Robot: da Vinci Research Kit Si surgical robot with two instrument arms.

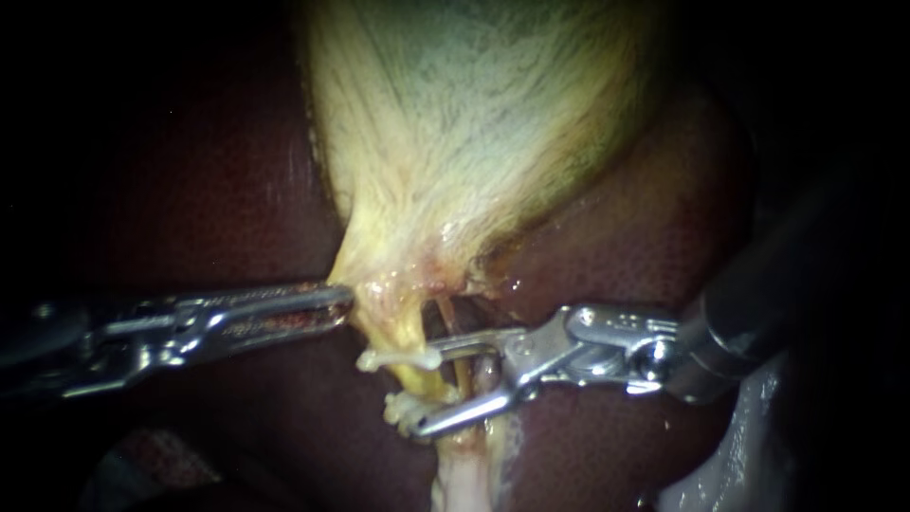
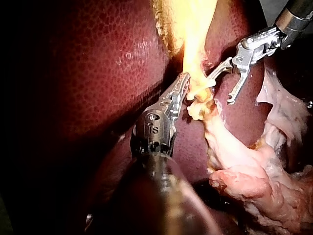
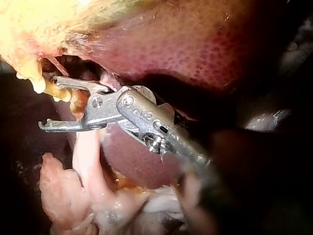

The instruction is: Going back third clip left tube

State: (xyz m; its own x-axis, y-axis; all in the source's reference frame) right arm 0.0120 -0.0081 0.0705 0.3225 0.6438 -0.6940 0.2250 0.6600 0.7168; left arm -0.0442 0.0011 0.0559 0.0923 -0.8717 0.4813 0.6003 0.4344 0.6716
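Dark red liver (image 1: pixel 218 180), pale yellow gallbladder (image 1: pixel 474 123) lying on it

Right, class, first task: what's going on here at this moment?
The left instrument holds the narrow lower end of the gallbladder, which lies on the liver. The right instrument has its jaws open astride a tube just below that end, next to a pale clip. It grips nothing.

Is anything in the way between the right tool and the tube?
Nothing visible is. The right instrument has open jaws either side of the tube, beside a white clip. The left instrument grips the gallbladder.
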